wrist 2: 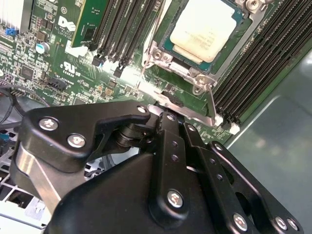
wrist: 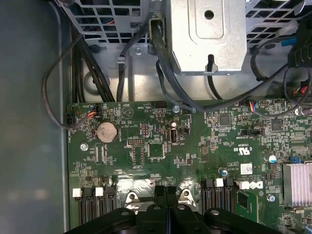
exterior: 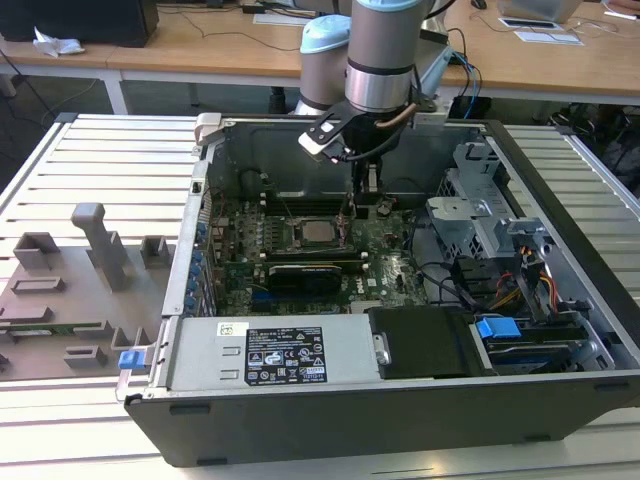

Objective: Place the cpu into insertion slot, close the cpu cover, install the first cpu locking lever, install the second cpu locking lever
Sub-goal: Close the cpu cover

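The cpu [wrist 2: 207,29], a flat square chip with a dull silver-tan top, lies in its socket on the green motherboard [wrist: 195,146]; the exterior view has the cpu [exterior: 318,232] at the board's middle. The cpu cover [wrist 2: 158,52], a thin silvery frame, stands open beside it. A thin wire locking lever [wrist 2: 212,105] runs along the socket's edge beside my gripper. My gripper [wrist 2: 163,119] is shut, its tips right at the raised cover's free edge. In the exterior view the gripper [exterior: 349,222] stands just to the exterior view's right of the socket.
Memory slots [wrist 2: 258,58] flank the socket. A grey drive cage [exterior: 470,215] and cable bundles [wrist: 165,83] fill the case on the exterior view's right. A labelled power supply box [exterior: 270,355] lies at the front. Grey fixtures [exterior: 100,245] stand outside the case.
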Robot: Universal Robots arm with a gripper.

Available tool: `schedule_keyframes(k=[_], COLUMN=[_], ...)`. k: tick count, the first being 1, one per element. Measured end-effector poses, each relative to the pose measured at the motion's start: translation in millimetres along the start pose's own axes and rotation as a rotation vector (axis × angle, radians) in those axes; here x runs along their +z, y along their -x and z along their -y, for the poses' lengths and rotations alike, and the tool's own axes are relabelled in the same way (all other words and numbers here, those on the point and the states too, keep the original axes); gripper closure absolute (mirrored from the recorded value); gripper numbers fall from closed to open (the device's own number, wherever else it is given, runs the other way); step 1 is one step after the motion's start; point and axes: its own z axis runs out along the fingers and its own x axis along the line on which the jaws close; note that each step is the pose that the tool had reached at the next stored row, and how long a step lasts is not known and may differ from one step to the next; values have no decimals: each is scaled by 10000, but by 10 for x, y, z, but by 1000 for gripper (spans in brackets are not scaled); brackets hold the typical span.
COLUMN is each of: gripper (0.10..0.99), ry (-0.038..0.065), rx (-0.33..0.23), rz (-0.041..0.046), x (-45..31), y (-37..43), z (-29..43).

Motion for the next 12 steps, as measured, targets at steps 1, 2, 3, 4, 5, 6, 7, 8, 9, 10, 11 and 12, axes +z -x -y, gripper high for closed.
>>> schedule_keyframes(k=[1,2,3,4,5,6,7,8,9,10,11,12], gripper=[980,980,980,980,980,980,980,980,980,980,980,980], ry=[-1,0,0,-1,-1,-1,-1,-1,-1,0,-1,-1], rx=[0,0,0,0,0,0,0,0,1,1,1,0], rz=[-1,-1,0,-1,0,-1,-1,-1,-1,-1,0,0], x=[0,0,0,-1,-1,-1,-1,-1,-1,-2,-2,-2], y=[0,0,1,1,1,1,2,2,2,2,2,3], z=[6,14,19,29,36,40,45,49,54,58,63,68])
